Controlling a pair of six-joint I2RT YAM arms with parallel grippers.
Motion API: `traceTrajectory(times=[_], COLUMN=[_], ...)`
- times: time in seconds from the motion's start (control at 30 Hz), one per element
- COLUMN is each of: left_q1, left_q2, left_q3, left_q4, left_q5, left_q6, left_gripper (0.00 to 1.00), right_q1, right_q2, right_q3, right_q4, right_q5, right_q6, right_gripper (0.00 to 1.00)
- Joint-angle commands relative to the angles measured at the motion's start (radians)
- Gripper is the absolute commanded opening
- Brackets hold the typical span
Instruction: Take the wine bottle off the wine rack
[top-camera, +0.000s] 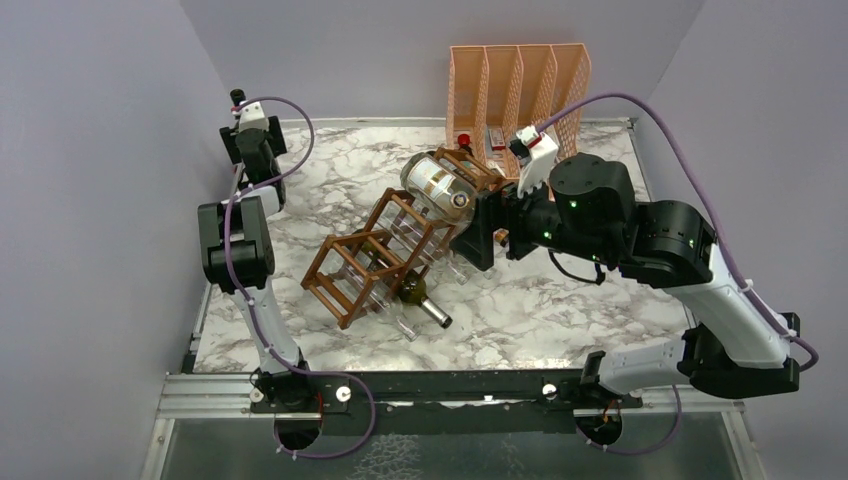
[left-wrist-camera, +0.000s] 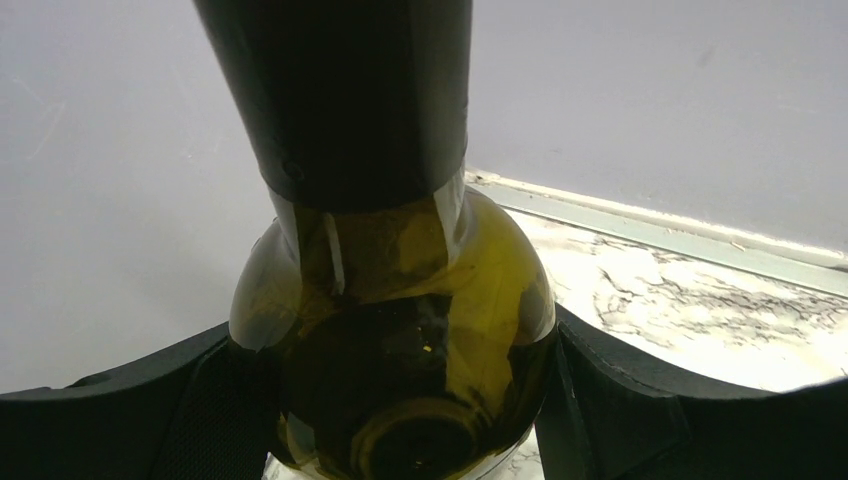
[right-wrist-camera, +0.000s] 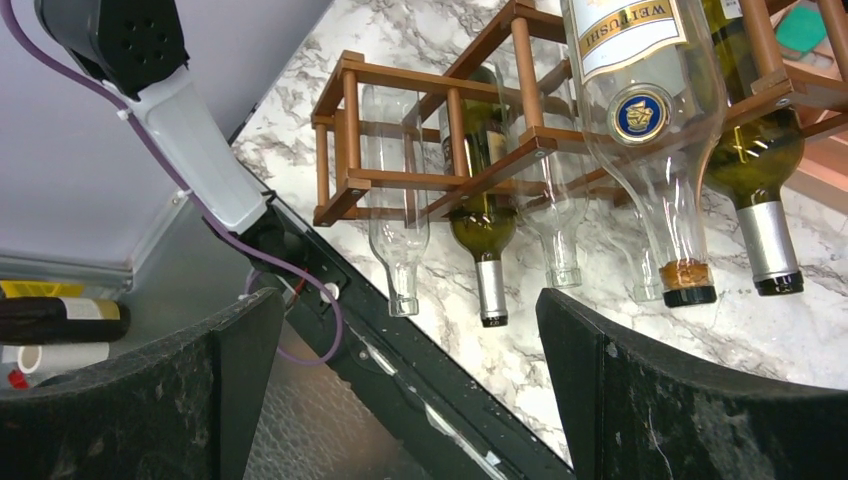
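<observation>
One wine bottle in left fingers (well apart from wine rack), right fingers wide.

Left arm, right arm: black joints, white shells, purple cables; green LEDs on right; right end effector black, scuffed.
</observation>
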Motion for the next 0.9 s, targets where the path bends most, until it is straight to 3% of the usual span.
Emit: traceTrajectory(times=[0.0,0.1,0.43,0.5,0.57,0.87], left_q1=[0.012,0.025,0.016,0.011,0.006,0.004], left_q2=[0.024,0.029,0.016,0.013,0.010,-0.040], left_q3=[0.052,0.052,0.048,0.048,0.049,0.017], left_q4=[0.090,0.091,0.088,0.085,0.080,0.060], left_q5=[0.017,0.015,-0.024,-0.041,-0.062,-0.143], left_q6=[-0.040,-0.060,-0.051,-0.038,-0.029,-0.054], left_gripper=[0.00,0.04,0.71,0.77,0.97,0.99], right_q1=[0.003,0.003,0.003,0.003,0.003,0.003], right_q2=[-0.032,-0.019,0.008,0.008,0.003,-0.034], right_q3=[-0.016,0.011,0.037,0.042,0.043,-0.009], right_q4=[0.033,0.018,0.014,0.009,0.010,0.063], right_q5=[0.000,-0.005,-0.008,-0.010,-0.007,-0.013], right_q6=[-0.026,-0.029,-0.047,-0.048,-0.051,-0.097], right_gripper=[1.00,1.00,1.00,1.00,1.00,1.00])
